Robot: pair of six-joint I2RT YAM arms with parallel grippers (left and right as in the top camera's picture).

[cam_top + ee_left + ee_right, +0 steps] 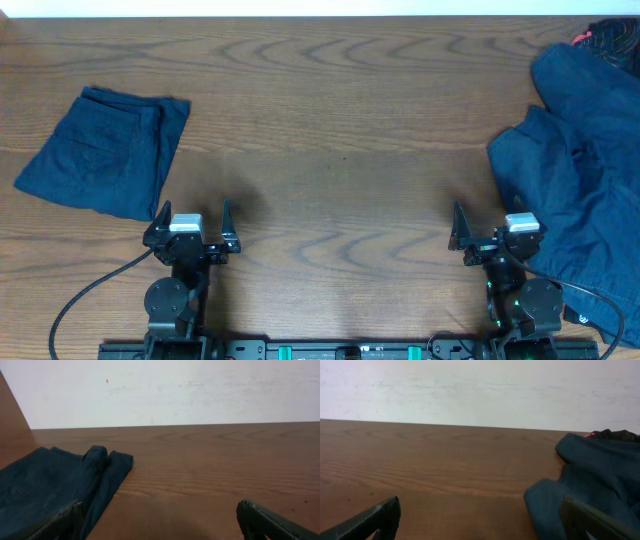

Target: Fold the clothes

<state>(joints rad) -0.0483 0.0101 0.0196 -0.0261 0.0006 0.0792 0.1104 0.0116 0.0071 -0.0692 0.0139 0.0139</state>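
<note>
A folded piece of dark navy clothes (105, 150) lies flat at the table's left; the left wrist view shows its edge (55, 482) low on the left. An unfolded heap of navy clothes (580, 170) is bunched at the right side, seen also in the right wrist view (592, 477). My left gripper (192, 212) rests near the front edge, just right of the folded piece's near corner, open and empty. My right gripper (492, 215) is open too, its right finger beside the heap's near edge, nothing between the fingers.
A dark item with a pink-red trim (612, 40) sits behind the heap at the back right corner. Bare wooden table (340, 150) spans the middle between the two arms. A white wall (175, 390) stands behind the table's far edge.
</note>
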